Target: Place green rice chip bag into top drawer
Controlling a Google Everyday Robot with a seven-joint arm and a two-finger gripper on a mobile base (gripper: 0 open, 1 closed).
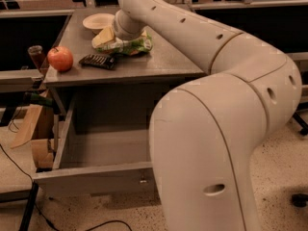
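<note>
The green rice chip bag (129, 45) lies crinkled on the grey table top, behind the dark bar. My gripper (106, 35) sits at the bag's left end, on or just above it, at the tip of the white arm that reaches in from the right. The wrist hides part of the bag. The top drawer (94, 180) is pulled out below the table top. Its flat front panel with a small keyhole faces me, and nothing shows on its floor.
A red apple (60, 58) and a small dark ridged bar (97, 61) lie at the table's front left. A white bowl (97, 21) stands behind the gripper. A small glass (35, 55) and cardboard (30, 124) are at the left. My arm's big white body (216, 143) fills the right.
</note>
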